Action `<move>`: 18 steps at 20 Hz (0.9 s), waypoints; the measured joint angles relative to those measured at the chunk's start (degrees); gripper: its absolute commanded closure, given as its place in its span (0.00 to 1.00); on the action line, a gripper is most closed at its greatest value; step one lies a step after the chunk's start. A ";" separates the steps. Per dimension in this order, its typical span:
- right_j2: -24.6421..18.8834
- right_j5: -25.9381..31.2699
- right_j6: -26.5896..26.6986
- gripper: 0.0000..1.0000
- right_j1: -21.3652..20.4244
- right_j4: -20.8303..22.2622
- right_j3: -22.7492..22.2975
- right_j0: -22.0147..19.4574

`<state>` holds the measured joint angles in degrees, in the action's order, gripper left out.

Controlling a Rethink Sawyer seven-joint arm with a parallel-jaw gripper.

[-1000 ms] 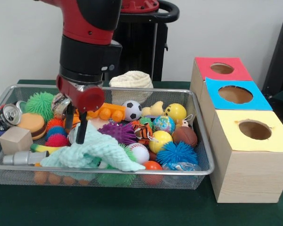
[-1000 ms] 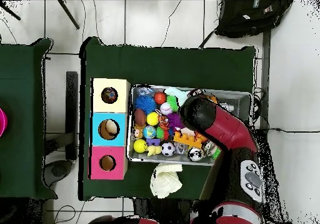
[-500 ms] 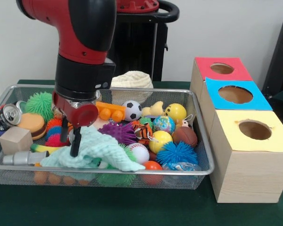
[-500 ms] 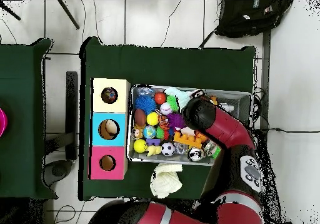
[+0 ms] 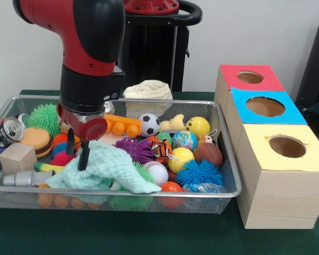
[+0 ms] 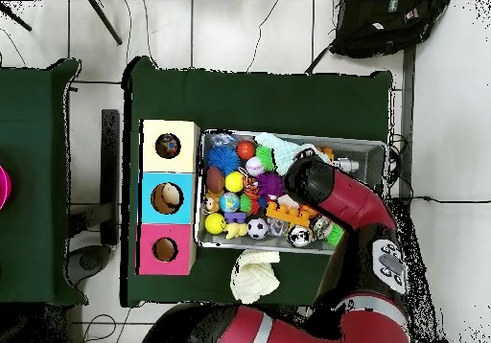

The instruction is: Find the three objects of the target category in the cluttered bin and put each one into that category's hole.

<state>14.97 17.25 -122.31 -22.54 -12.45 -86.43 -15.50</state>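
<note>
The gripper [image 5: 77, 155] hangs over the left half of the cluttered bin [image 5: 149, 192]. Its two dark fingers [image 5: 83, 158] stand a little apart, tips down against the mint-green cloth [image 5: 103, 171]. Whether they have pinched a fold of it I cannot tell from here — nothing is lifted clear of the pile.

Progress, as a judgement: the hole [image 5: 287, 146] in the yellow surround shows something dark and round inside it in the overhead view [image 6: 168, 146], so one object may already be in; from the front the opening looks only dark. The blue-surround hole [image 6: 166, 197] also holds something pale. The red-surround hole [image 6: 165, 250] shows nothing I can make out. At best, two target objects remain to be found.

Contents of the bin — very full:
- right half: a football-pattern ball [image 5: 148, 124], yellow ball [image 5: 181, 159], globe-pattern ball [image 5: 185, 140], brown ball [image 5: 208, 154], white baseball [image 5: 157, 172], blue spiky ball [image 5: 199, 173], purple spiky ball [image 5: 134, 149], orange ball [image 5: 171, 187] at the near rim;
- left half: a green spiky ball [image 5: 44, 118], drinks can [image 5: 7, 130], toy burger [image 5: 36, 141], wooden block [image 5: 17, 158], silver bottle [image 5: 26, 178], orange toy brick [image 5: 120, 126].

The cloth covers part of the near-left pile, so anything beneath it is hidden. A cream knitted item [image 5: 148, 90] lies on the table behind the bin, outside it.
</note>
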 measured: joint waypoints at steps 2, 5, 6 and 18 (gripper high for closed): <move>0.05 1.06 0.00 0.00 -0.17 0.81 0.00 -0.28; 0.06 2.33 0.00 0.00 -0.51 1.98 0.00 -1.01; 0.06 2.66 0.00 0.00 -0.65 2.39 0.00 -1.34; 0.07 3.79 0.00 0.00 -2.25 8.74 -1.17 -6.79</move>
<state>15.03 21.04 -122.31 -24.79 -3.71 -87.60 -22.29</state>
